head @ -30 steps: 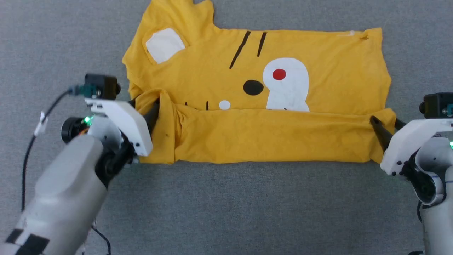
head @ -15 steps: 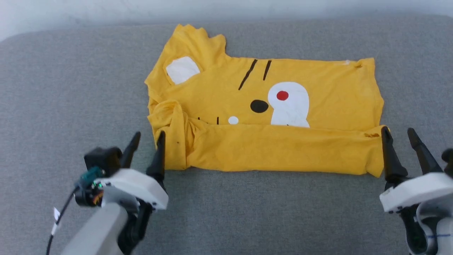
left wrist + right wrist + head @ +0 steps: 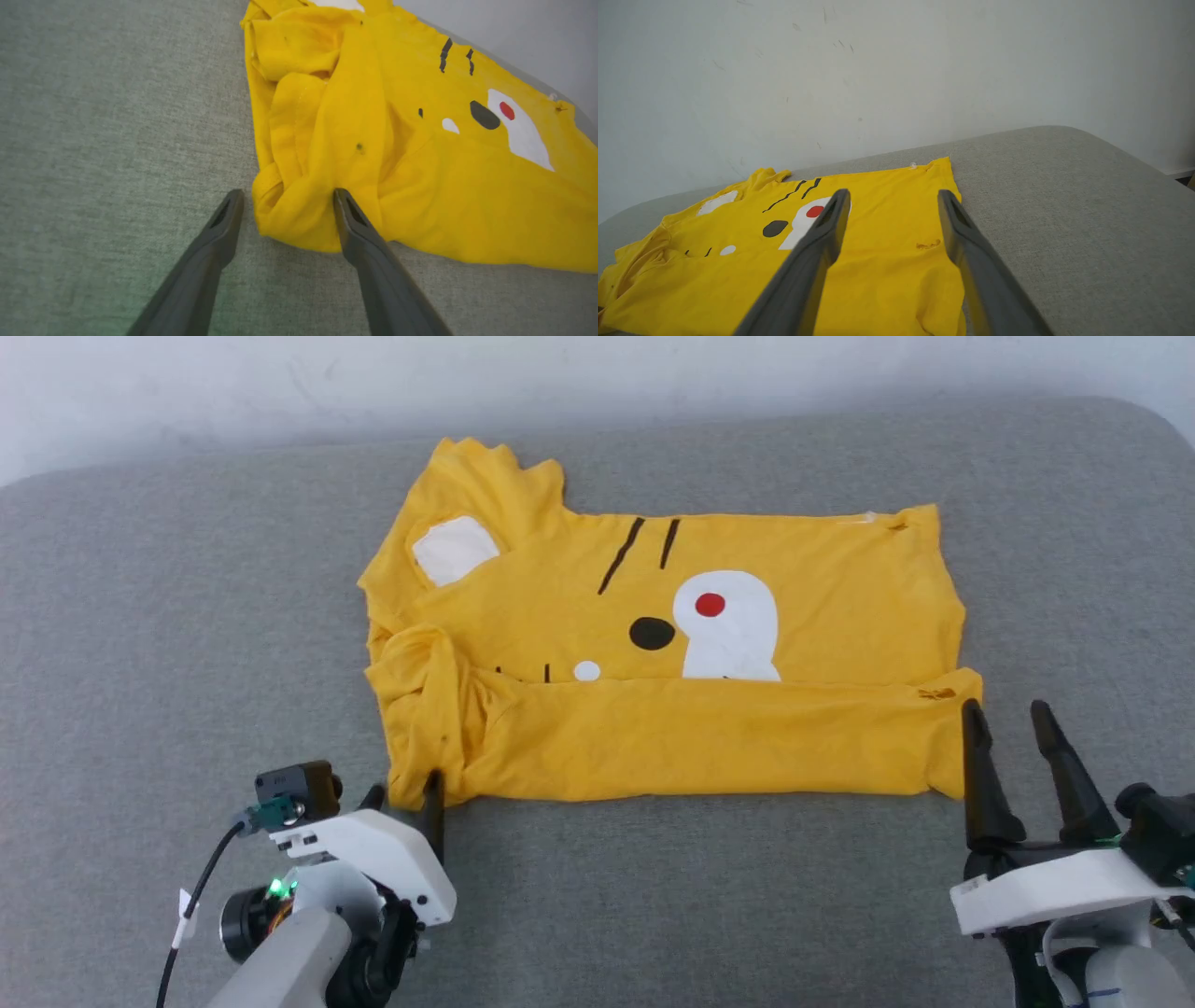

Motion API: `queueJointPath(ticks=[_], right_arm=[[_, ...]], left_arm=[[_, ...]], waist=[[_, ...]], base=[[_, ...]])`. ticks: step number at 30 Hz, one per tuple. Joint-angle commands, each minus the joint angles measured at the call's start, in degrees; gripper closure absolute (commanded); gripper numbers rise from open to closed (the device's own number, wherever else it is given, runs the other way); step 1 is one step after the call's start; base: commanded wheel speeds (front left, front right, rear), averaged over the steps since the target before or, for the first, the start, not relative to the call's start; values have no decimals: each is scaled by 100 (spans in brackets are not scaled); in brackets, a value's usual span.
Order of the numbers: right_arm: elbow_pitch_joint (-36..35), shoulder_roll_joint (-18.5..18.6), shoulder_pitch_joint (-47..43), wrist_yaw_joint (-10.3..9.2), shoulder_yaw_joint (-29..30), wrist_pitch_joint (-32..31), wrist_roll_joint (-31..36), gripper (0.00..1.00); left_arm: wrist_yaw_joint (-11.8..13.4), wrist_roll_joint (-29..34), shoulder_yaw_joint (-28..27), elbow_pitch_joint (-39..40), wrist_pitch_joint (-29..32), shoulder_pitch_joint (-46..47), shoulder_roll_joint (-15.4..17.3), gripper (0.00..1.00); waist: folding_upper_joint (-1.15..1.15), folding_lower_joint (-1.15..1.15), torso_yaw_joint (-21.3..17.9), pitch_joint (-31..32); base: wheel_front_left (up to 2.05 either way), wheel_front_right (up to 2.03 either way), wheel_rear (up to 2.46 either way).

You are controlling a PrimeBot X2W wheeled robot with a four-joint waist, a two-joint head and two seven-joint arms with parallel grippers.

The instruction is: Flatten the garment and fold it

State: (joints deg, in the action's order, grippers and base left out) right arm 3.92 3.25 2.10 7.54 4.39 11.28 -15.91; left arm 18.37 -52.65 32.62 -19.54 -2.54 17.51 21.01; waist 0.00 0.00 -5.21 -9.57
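Observation:
The yellow T-shirt [image 3: 672, 737] lies flat on the grey surface, its near half folded up over the lower part of the cartoon face. A white patch with a red dot [image 3: 711, 605] and black stripes stay uncovered. The sleeve end at the left is bunched [image 3: 299, 121]. My left gripper [image 3: 403, 789] is open at the shirt's near left corner, its fingertips either side of that corner [image 3: 287, 193]. My right gripper [image 3: 1005, 709] is open just off the near right corner, holding nothing. In the right wrist view it [image 3: 894, 193] points over the shirt [image 3: 887, 261], near a small hole [image 3: 928, 244].
The grey padded surface [image 3: 140, 644] spreads wide to the left, right and near side of the shirt and curves off at the far right [image 3: 1087, 154]. A pale wall [image 3: 597, 373] stands right behind it. A black cable [image 3: 191, 905] hangs from my left wrist.
Both grippers let go of the folded edge, opened and drew back toward the near side. The head camera pulled back, so the wall now shows.

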Motion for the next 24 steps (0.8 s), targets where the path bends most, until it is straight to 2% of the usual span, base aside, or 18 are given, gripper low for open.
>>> queueJointPath(ticks=[1, 3, 6, 7, 8, 9, 16, 17, 19, 24], right_arm=[[32, -22, -14, -5, -47, 36, 30, 0], [46, -25, 1, -5, -75, 49, 56, 0], [71, -29, 11, -5, -114, 56, 73, 0], [75, -30, 11, -5, -122, 60, 80, 0], [78, -30, 10, -5, -128, 62, 102, 0], [81, -31, 12, -5, -134, 65, 120, 0], [315, -34, 192, -5, 55, -207, 284, 0], [461, -35, 329, -5, 160, -523, 242, 0], [562, -35, 411, -5, 209, -739, 201, 0], [1120, -36, 907, -5, 444, -2034, 165, 0]], left_arm=[[168, -58, -29, -95, 165, 24, -21, 0], [351, -164, -57, -161, 406, 28, -56, 0], [351, -389, -32, -211, 813, -31, -86, 0], [348, -427, 28, -195, 965, -53, -93, 17], [337, -451, 77, -159, 1081, -69, -89, 71], [318, -465, 103, -105, 1137, -79, -81, 100], [207, -445, 108, 131, 1069, -108, 1, 100], [189, -414, 105, 188, 998, -106, 10, 100], [165, -410, 93, 198, 958, -106, 19, 100], [60, -384, 106, 198, 851, -80, 9, 100]], waist=[[0, 0, -115, 29], [0, 0, -189, 33], [0, 0, -276, 24], [0, 0, -296, 26], [0, 0, -311, 25], [0, 0, -322, 21], [0, 0, -275, -29], [0, 0, -234, -50], [0, 0, -212, -61], [0, 0, -102, -125]], base=[[0, 0, 0], [0, 0, 0], [0, 0, 0], [0, 0, 0], [0, 0, 0], [0, 0, 0], [0, 0, 0], [0, 0, 0], [0, 0, 0], [0, 0, 0]])
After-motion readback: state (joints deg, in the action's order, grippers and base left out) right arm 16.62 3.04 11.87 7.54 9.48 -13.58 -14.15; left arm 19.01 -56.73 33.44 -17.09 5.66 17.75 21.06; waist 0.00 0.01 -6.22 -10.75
